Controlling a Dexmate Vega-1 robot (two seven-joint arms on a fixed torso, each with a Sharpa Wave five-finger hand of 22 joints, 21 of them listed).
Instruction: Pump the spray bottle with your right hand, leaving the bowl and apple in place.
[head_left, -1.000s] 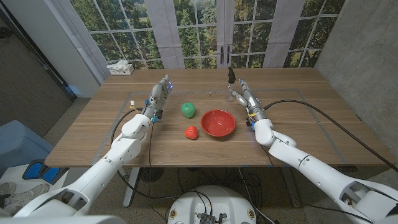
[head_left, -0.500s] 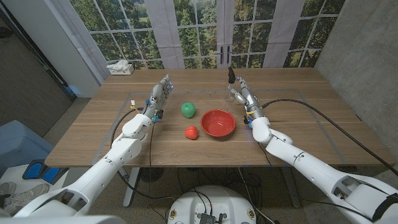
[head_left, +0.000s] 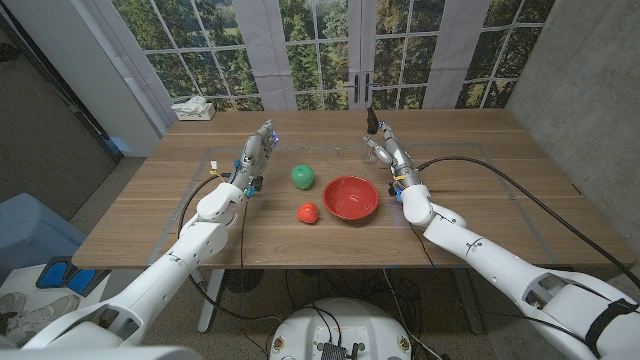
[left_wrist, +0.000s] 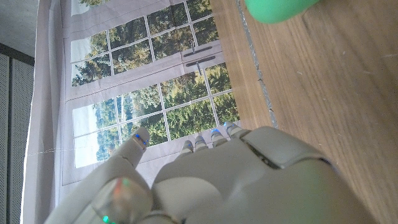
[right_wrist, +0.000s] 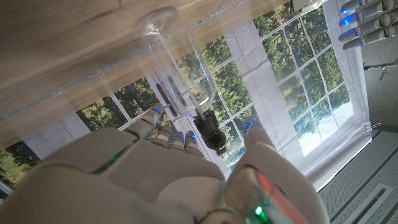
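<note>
Clear plastic spray bottle with a black pump top (head_left: 371, 139) stands upright at the far side of the wooden table (head_left: 480, 215), behind the red round bowl (head_left: 351, 198). Right hand (head_left: 388, 150) is right at the bottle – in the right wrist view its fingers (right_wrist: 163, 132) reach around the clear body, but the grip is still open. Judging by this, the pump press is not yet done. Left hand (head_left: 256, 155) holds nothing, fingers straight and apart. Green apple (head_left: 303, 176) and small red fruit (head_left: 308, 212) sit untouched beside the bowl.
</note>
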